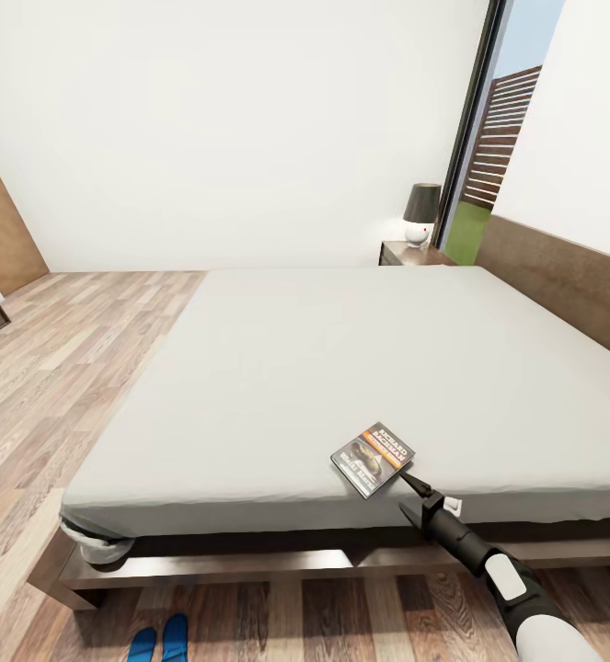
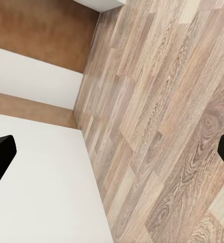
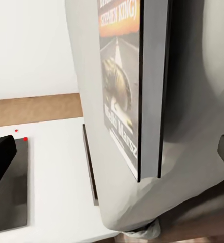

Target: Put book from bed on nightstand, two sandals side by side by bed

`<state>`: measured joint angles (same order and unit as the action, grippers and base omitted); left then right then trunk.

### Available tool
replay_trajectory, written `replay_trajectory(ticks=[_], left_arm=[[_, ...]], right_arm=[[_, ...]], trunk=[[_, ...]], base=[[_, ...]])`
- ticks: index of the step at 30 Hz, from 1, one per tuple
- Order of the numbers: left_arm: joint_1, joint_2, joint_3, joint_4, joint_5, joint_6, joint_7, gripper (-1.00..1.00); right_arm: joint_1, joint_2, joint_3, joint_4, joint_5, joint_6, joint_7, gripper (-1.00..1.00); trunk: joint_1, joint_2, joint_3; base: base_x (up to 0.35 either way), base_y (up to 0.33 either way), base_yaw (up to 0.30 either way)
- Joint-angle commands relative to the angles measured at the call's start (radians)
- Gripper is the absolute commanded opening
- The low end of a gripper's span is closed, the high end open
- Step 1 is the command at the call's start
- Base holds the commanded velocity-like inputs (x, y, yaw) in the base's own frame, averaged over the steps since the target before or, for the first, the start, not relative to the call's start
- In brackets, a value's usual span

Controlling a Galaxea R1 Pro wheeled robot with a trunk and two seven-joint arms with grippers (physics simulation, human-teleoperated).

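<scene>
Near the lower right of the head view, the book (image 1: 373,458) is seen lying flat on the light-grey mattress of the bed (image 1: 341,368), close to the mattress's near edge. A dark cover with an orange band, pale lettering and a greyish picture is shown; the lettering is too small there to be read. Just beside the book's lower right corner, the right end effector (image 1: 413,490) is held at the mattress edge, with one thin dark finger reaching toward that corner; whether contact is made cannot be told. In the right wrist view the book (image 3: 129,86) is cut off at the frame's upper edge, and the two fingertips are seen far apart at the frame's sides, so the jaws are spread wide with the book's lower end seen between them.

At the bottom left of the head view, two blue sandals (image 1: 160,640) are seen side by side on the wood floor (image 1: 56,368) before the bed frame, both cut off by the frame's lower edge. A nightstand (image 1: 413,254) carrying a lamp (image 1: 421,213) is partly hidden behind the far corner of the mattress, beside the window.

In the left wrist view, the left end effector (image 2: 112,152) is shown only as two dark fingertips at the frame's left and right edges, spread wide over floor planks and a white surface, holding nothing.
</scene>
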<state>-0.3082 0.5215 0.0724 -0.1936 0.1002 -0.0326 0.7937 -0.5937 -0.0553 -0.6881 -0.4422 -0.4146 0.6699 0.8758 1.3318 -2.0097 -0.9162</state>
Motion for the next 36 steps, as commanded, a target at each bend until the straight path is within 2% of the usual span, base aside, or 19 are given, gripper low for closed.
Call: replay_trajectory(ticks=[1, 36], left_arm=[[0.000, 0.000, 0.000, -0.001, 0.009, -0.003, 0.001, 1.00], [0.000, 0.000, 0.000, -0.001, 0.009, -0.004, 0.001, 1.00]], right_arm=[[-0.001, 0.000, -0.004, 0.001, -0.002, 0.007, 0.002, 1.00], [-0.011, -0.004, -0.004, -0.001, 0.000, 0.011, 0.002, 1.00]], trunk=[[0.000, 0.000, -0.001], [0.000, 0.000, -0.001]], base=[[0.000, 0.000, 0.000], [0.000, 0.000, 0.000]])
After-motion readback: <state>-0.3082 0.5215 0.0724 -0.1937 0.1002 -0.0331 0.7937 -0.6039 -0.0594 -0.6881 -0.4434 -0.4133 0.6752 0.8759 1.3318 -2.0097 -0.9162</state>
